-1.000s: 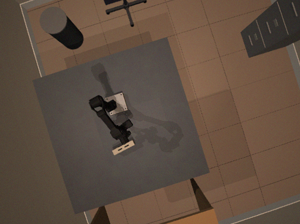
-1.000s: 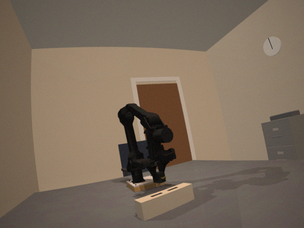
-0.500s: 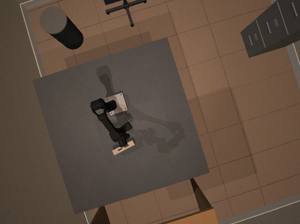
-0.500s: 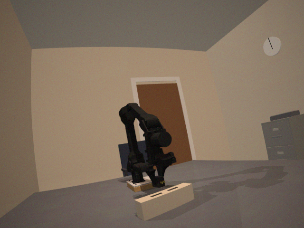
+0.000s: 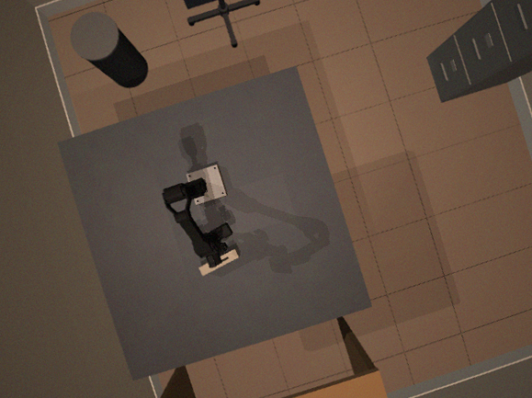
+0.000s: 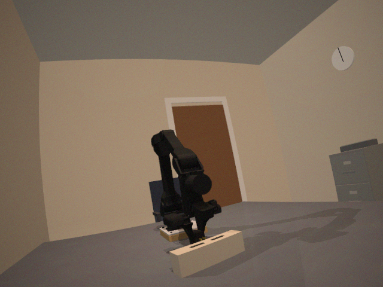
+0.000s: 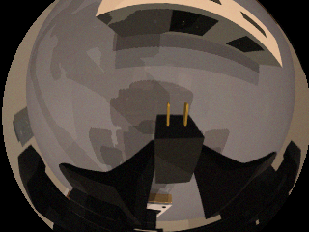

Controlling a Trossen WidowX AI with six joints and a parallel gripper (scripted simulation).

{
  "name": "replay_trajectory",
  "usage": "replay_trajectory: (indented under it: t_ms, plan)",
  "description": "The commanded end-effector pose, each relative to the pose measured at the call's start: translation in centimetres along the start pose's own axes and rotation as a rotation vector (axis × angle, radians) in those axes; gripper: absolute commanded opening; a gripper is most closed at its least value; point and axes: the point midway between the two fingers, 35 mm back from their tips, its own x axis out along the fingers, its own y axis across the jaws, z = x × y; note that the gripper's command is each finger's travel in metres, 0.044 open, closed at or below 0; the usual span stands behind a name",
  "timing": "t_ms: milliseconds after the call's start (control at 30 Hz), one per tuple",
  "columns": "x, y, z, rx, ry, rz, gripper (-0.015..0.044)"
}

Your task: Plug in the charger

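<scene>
The black two-prong charger (image 7: 174, 157) is between the fingers of my gripper (image 7: 173, 143) (image 6: 197, 236) (image 5: 214, 260), which is shut on it. Its two gold prongs (image 7: 186, 115) (image 6: 201, 238) stick out past the fingertips and are outside any outlet. The cream power strip (image 6: 213, 256) (image 5: 204, 270) stands on the table, with two dark slots in its top face; it also crosses the top of the wrist view (image 7: 113, 7). In the exterior view the gripper is beside the strip's far long side, and the prongs show just over its top edge. The charger's body is mostly hidden there.
The arm's base is on a white plate (image 5: 217, 183) (image 6: 166, 231) with a wooden-coloured side, behind the strip in the exterior view. The grey table (image 5: 271, 135) extends around both. A chair, a bin (image 5: 95, 35) and a filing cabinet stand beyond the table.
</scene>
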Motion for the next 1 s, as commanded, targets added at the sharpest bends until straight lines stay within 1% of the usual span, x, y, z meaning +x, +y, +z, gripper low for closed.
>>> replay_trajectory:
  t_ms: [0,967]
  plan:
    - [0.2,-0.4,0.4,0.002,-0.004,-0.005,0.0000]
    - [0.1,-1.0,3.8,0.011,-0.007,-0.004,0.0000]
